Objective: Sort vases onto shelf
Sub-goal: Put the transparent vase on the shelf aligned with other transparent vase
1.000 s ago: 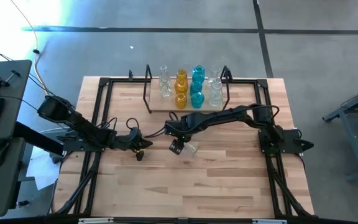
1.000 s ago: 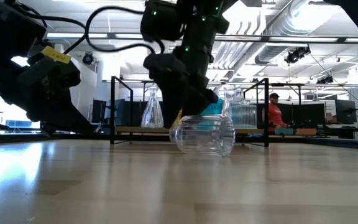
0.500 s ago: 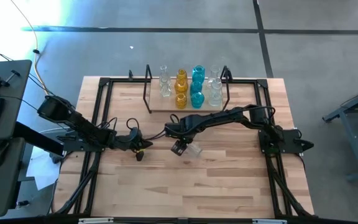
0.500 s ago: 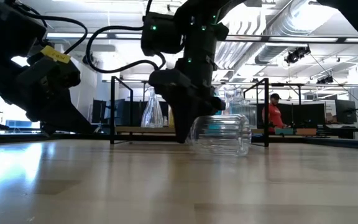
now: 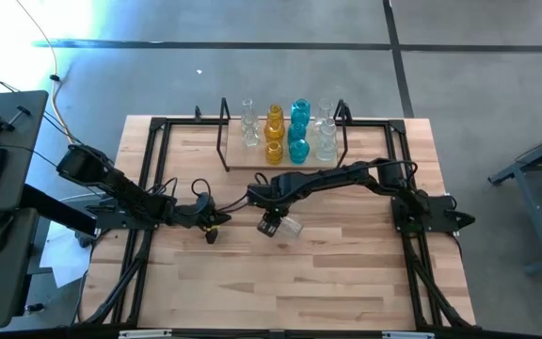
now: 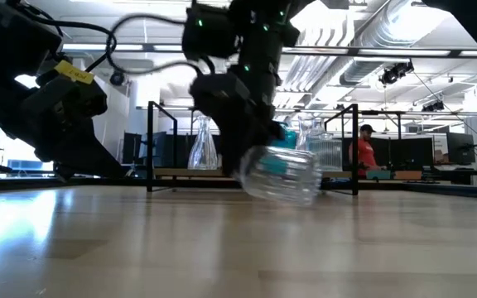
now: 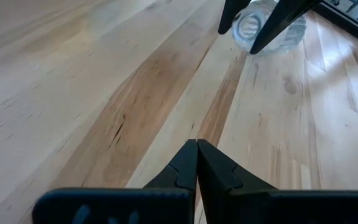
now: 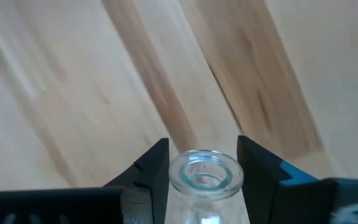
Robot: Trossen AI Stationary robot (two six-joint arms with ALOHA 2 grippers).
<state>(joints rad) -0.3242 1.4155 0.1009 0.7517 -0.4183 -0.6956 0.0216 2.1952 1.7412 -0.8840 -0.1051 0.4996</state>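
Your right gripper (image 8: 199, 163) pinches the narrow neck of a clear glass vase (image 6: 281, 172) tipped just above the tabletop (image 5: 346, 282) near the shelf (image 5: 236, 162), so go gently with this ribbed, breakable glass, while your left gripper (image 7: 197, 151) waits closed

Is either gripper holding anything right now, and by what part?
The right gripper holds a clear vase by its neck; the left gripper is shut and empty.

The vase (image 5: 290, 225) near the black right end effector (image 5: 273, 222) is clear glass with ribs. On the shelf (image 5: 252, 161) stand yellow vases (image 5: 274, 126), blue vases (image 5: 298, 132) and clear vases (image 5: 248, 122). The tabletop (image 5: 280, 282) is light wood with brown streaks.
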